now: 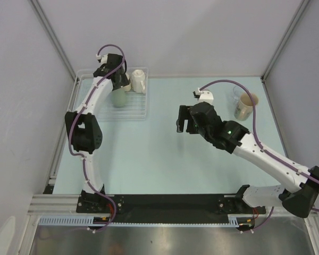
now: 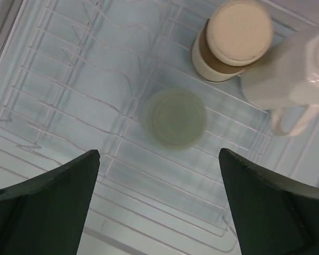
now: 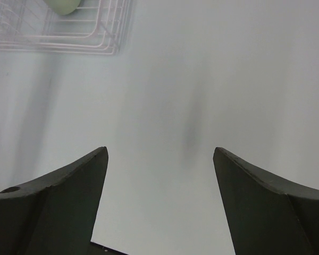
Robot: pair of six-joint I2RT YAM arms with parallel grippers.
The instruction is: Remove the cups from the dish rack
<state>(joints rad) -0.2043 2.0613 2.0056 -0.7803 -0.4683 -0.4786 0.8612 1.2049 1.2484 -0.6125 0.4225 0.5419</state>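
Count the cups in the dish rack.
3: pale green cup mid dish rack; brown cup and white mug side by side beyond it. The left arm may hide more.

A lab test cell; plain grey panels [image 1: 175, 32] in metal framing [image 1: 54, 37] enclose a pale table [image 1: 149, 159].

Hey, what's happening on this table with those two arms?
Two robot arms are unloading cups from a dish rack. The left tool hangs open right above a pale green cup in the rack, with a brown cup and a white mug nearby. A clear glass and a beige cup stand out on the table at the far right. The right tool is open and empty over bare table.
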